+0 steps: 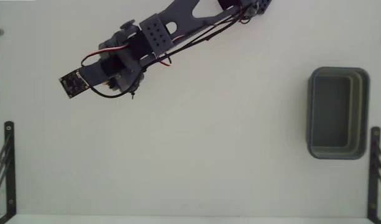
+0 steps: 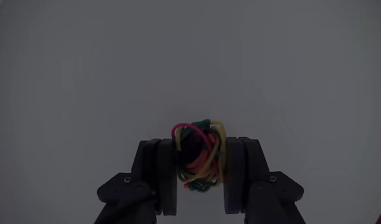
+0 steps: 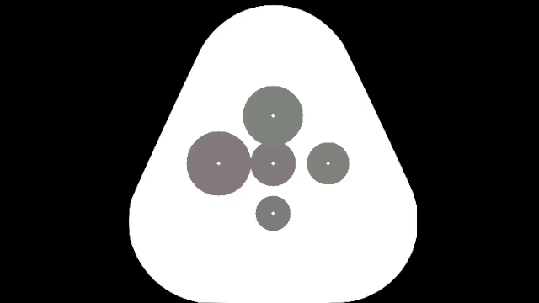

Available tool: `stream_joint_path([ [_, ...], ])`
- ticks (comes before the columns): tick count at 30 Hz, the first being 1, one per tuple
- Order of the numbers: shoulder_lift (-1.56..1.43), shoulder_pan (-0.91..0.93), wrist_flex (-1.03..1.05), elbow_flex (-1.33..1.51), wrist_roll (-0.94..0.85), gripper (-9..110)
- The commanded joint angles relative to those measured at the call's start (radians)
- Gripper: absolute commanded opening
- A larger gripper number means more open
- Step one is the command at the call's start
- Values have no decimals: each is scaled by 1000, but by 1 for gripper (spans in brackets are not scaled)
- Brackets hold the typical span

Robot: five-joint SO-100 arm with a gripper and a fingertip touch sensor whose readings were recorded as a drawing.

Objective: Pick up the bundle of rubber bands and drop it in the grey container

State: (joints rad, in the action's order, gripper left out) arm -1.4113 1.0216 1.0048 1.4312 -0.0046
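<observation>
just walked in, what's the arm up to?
The arm's gripper has the bundle of rubber bands pinched between its fingers, as the wrist view shows. In the fixed view the arm is at the upper left of the white table, well away from the grey container at the right edge, which looks empty. So the pick seems done and the drop is not yet made; whether the bundle is lifted off the table I cannot tell.

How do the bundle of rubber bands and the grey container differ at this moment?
The bundle of rubber bands is a tangled multicoloured clump; the grey container is a plain rectangular tub. The bundle sits between the fingers of the gripper; the container stands free and empty at the right of the fixed view.
</observation>
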Motion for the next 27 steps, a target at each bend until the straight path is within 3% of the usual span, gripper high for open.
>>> stream_joint_path([
  [1, -42, 22, 32, -65, 5, 43],
  [27, 30, 22, 339, -444, 5, 43],
])
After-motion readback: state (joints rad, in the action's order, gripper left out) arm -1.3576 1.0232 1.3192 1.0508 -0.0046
